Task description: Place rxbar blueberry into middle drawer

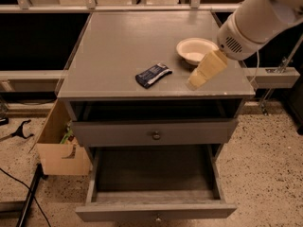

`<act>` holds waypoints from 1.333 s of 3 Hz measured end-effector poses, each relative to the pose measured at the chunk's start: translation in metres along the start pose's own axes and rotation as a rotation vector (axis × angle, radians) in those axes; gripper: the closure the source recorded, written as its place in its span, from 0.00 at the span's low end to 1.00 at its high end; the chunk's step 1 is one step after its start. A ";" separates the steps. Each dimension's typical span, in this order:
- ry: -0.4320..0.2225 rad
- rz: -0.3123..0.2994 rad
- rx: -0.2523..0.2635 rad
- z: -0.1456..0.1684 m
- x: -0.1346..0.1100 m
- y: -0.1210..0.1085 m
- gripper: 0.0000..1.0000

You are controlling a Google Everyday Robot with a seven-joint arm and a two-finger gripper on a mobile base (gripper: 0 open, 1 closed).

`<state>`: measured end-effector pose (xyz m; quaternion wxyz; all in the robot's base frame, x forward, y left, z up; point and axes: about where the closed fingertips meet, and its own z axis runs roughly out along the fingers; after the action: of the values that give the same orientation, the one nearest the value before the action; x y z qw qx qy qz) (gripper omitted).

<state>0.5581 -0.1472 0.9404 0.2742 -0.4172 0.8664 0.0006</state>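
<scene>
The rxbar blueberry [153, 74], a flat dark blue wrapper with white markings, lies on the grey cabinet top [118, 37] near its front edge. My gripper [195, 82], cream-coloured on a white arm, hangs just above the top, right of the bar and in front of the cream bowl [196, 49]. It holds nothing that I can see. The middle drawer [156, 211] is pulled out below, and its deep dark tray shows nothing inside.
The upper drawer front with a round metal knob [155, 135] stands slightly out. A cardboard box [60, 152] sits on the floor left of the cabinet. A black cable [21, 188] runs along the speckled floor. A rail runs behind the cabinet.
</scene>
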 end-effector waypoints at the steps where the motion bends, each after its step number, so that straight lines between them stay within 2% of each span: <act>1: -0.111 0.104 -0.013 0.024 0.006 -0.004 0.00; 2: -0.149 0.119 0.003 0.022 0.000 -0.009 0.00; 4: -0.160 0.110 -0.011 0.048 -0.013 0.007 0.00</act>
<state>0.5828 -0.1226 0.9039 0.3400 -0.3689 0.8634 0.0539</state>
